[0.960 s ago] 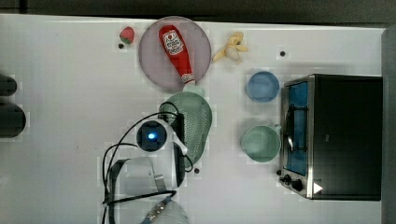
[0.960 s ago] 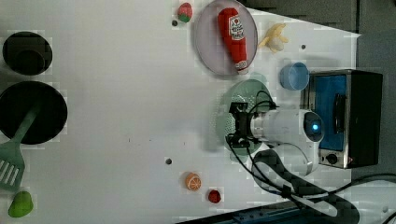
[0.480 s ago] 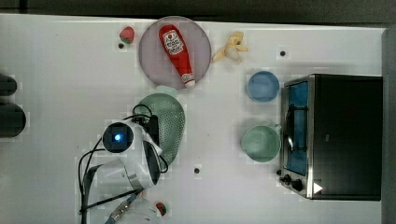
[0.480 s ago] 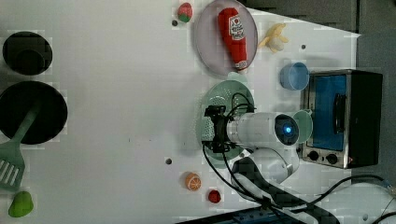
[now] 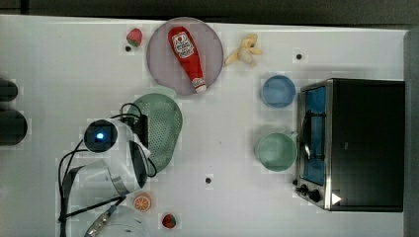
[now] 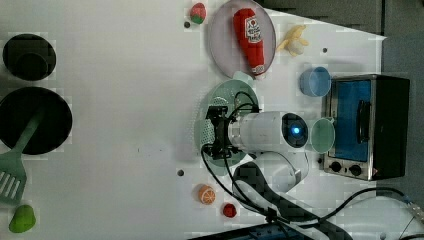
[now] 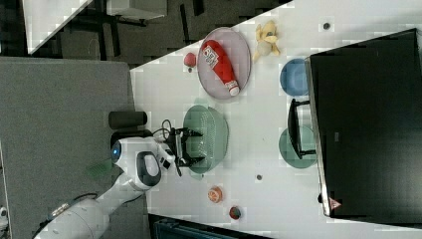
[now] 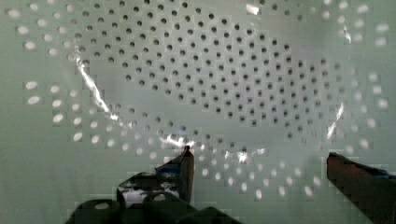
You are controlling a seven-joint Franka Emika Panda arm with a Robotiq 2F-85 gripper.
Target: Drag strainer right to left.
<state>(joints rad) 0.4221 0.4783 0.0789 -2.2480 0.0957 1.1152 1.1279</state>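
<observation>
The strainer (image 5: 165,123) is a pale mint-green oval colander dotted with small holes, lying left of centre in the top view, just below the plate. It also appears in the left view (image 6: 225,95) and the right view (image 7: 211,132). My gripper (image 7: 194,147) reaches down into its bowl near one rim, open, with the fingers spread wide. In the wrist view the perforated inside of the strainer (image 8: 210,70) lies close under the two dark fingertips (image 8: 184,163), which stand far apart with nothing between them. In the top view, the white wrist covers the gripper (image 5: 143,133).
A grey plate (image 5: 160,64) with a ketchup bottle (image 5: 187,57) lies just beyond the strainer. A blue bowl (image 5: 278,91), a green cup (image 5: 275,151) and a toaster oven (image 5: 356,143) stand on the top view's right. An orange (image 5: 142,201) and a strawberry lie near the arm's base.
The arm and the strainer have slid together toward the top view's left, away from the cups and the oven.
</observation>
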